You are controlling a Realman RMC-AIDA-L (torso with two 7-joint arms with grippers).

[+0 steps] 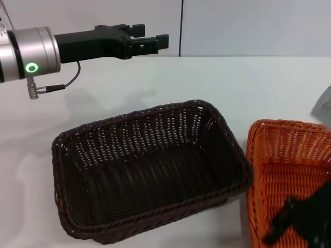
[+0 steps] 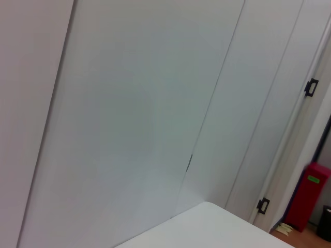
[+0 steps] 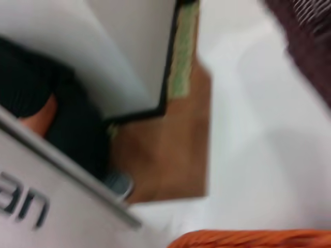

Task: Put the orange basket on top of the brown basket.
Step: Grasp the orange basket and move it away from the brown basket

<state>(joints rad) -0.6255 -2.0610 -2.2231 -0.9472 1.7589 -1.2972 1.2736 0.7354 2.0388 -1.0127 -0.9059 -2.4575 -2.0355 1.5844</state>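
The brown basket (image 1: 150, 170) sits empty on the white table (image 1: 232, 88), in the middle of the head view. The orange basket (image 1: 274, 165) stands just right of it, cut off by the picture's edge, with their rims nearly touching. My right gripper (image 1: 299, 223) shows as a blurred black shape over the inside of the orange basket, at the near right. The right wrist view shows the orange rim (image 3: 248, 238) and a corner of the brown basket (image 3: 310, 31). My left gripper (image 1: 151, 37) is open and empty, held high above the table's far side.
The table's edge and the brown floor (image 3: 165, 155) beyond it show in the right wrist view. A grey blurred shape (image 1: 323, 106) lies at the right edge of the head view. The left wrist view shows wall panels and a table corner (image 2: 207, 227).
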